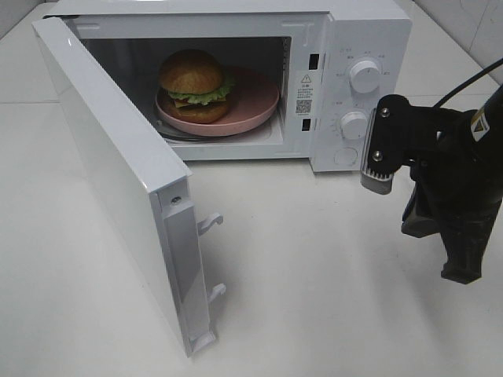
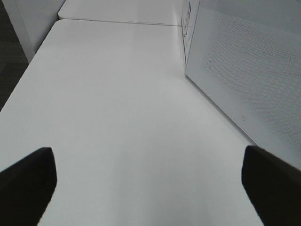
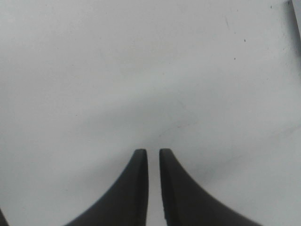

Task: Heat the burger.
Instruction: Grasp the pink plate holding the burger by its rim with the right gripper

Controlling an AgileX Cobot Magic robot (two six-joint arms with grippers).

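Note:
The burger (image 1: 194, 85) sits on a pink plate (image 1: 255, 106) inside the white microwave (image 1: 369, 31), whose door (image 1: 110, 173) swings wide open toward the front left. My right gripper (image 1: 440, 251) hangs in front of the microwave's control panel, pointing down at the table. In the right wrist view its fingers (image 3: 136, 188) show only a narrow gap, and nothing is between them at the right gripper (image 3: 153, 155). The left gripper (image 2: 150, 188) is wide open and empty over bare table, beside the door's dotted face (image 2: 249, 70). It does not appear in the high view.
Two dials (image 1: 365, 76) are on the microwave's panel, right behind the right arm. Door latch hooks (image 1: 211, 224) stick out from the door's free edge. A white table (image 1: 314, 275) runs in front of the microwave.

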